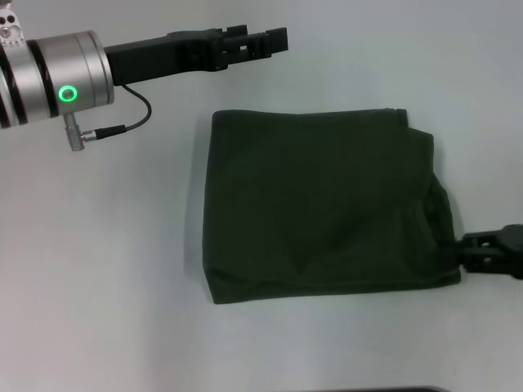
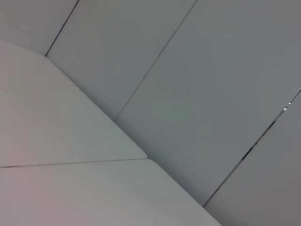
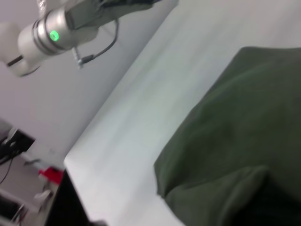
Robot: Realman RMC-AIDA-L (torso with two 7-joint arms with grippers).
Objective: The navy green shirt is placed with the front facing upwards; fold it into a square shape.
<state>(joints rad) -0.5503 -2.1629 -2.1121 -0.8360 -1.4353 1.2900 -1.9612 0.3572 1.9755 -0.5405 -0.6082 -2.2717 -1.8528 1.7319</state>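
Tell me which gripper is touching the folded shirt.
The right gripper, at the navy green shirt's near right corner. The left gripper hangs beyond its far edge, clear.

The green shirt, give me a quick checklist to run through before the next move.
1. Navy green shirt folded into a rough square, plain side up: ok.
2. Edges flush: not ok, the edge by the right hand bulges and the corners are uneven.
3. Left hand lifted clear beyond the shirt: ok.
4. Right hand at the shirt's near corner: ok.
5. Right hand released: cannot tell.
6. Table around the shirt: ok.
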